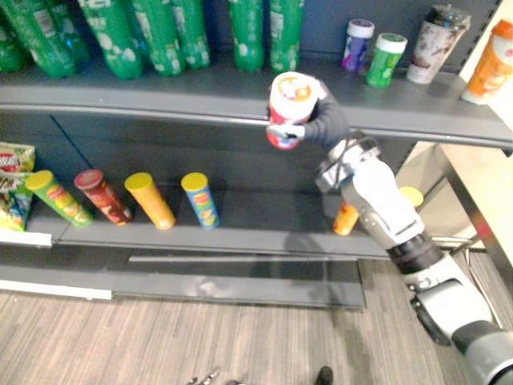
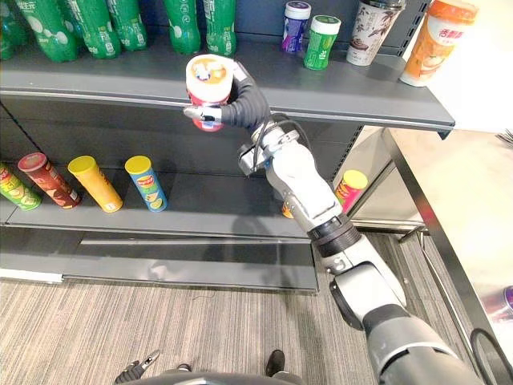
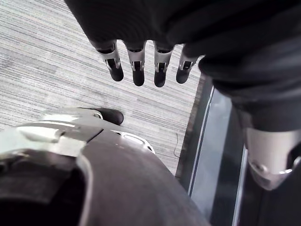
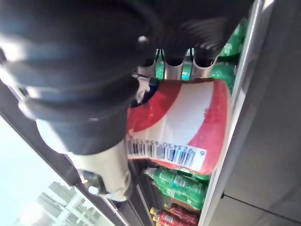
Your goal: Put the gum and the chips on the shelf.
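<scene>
A red and white gum bottle (image 1: 290, 103) is held upright at the front edge of the upper shelf (image 1: 160, 95), just in front of the green bottles. My right hand (image 1: 325, 120) is shut on it from the right side, fingers curled round its body; the right wrist view shows the bottle (image 4: 188, 122) close up against the shelf edge. Two small gum bottles, one purple (image 1: 357, 44) and one green (image 1: 385, 59), stand on the upper shelf to the right. My left hand (image 3: 136, 66) hangs over the floor with relaxed fingers, holding nothing.
Green drink bottles (image 1: 160, 32) line the back of the upper shelf. Tall cups (image 1: 437, 44) stand at its right end. Several chips cans (image 1: 148, 200) stand on the lower shelf (image 1: 240, 237), with snack bags (image 1: 12, 184) at far left. A metal table (image 2: 465, 200) stands to the right.
</scene>
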Robot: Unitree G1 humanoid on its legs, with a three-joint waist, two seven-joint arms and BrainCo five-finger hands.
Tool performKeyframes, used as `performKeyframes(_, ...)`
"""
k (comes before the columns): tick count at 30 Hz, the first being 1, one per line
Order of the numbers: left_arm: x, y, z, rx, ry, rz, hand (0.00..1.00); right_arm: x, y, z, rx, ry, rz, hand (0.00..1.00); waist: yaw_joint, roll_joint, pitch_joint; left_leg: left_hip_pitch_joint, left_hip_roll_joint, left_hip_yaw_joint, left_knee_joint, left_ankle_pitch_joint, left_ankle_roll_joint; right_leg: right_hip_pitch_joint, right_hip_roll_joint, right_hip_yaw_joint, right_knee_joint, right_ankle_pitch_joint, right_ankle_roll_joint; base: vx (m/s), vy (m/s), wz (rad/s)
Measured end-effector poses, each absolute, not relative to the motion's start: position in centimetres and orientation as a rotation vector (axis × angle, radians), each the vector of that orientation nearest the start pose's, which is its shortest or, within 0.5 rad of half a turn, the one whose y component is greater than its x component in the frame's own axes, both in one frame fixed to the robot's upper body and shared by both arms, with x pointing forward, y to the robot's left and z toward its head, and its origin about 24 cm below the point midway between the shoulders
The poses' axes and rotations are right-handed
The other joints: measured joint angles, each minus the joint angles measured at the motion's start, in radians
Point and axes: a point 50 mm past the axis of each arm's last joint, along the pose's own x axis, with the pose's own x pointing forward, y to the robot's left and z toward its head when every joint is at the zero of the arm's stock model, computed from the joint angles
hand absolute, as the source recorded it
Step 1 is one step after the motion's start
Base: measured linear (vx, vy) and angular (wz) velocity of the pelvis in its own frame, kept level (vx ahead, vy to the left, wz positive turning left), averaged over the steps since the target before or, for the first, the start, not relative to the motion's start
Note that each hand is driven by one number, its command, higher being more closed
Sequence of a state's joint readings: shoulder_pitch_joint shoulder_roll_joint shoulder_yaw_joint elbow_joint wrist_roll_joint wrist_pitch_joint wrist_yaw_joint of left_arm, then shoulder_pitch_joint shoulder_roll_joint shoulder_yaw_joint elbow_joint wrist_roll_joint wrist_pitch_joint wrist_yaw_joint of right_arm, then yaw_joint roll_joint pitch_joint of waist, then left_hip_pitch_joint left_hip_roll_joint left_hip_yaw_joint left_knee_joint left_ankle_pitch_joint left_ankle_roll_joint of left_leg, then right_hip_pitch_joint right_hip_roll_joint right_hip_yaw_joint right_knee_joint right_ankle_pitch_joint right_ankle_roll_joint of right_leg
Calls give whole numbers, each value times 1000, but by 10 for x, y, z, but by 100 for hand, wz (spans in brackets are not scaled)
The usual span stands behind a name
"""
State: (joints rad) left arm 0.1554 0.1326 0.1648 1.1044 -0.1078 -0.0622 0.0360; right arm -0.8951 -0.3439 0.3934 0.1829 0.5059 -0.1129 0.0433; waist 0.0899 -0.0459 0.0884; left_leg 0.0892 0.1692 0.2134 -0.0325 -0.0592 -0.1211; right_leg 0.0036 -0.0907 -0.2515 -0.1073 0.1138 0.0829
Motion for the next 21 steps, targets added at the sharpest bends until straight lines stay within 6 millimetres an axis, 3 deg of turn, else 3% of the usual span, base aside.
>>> performKeyframes(7,52,227,-164,-43,1168,361,0,355,-82,268,-29,-616,495,100,0,-5,-2,2,0,13,-1,0,0,-3,1,8,0,1,-1,0,1,-1)
performKeyframes(21,52,228,-164,-35,1162,352,0,389,-140,259,-11,-482,224,100,-1,-10,0,23,-10,26,-32,3,0,-9,-3,23,0,2,0,8,6,-2)
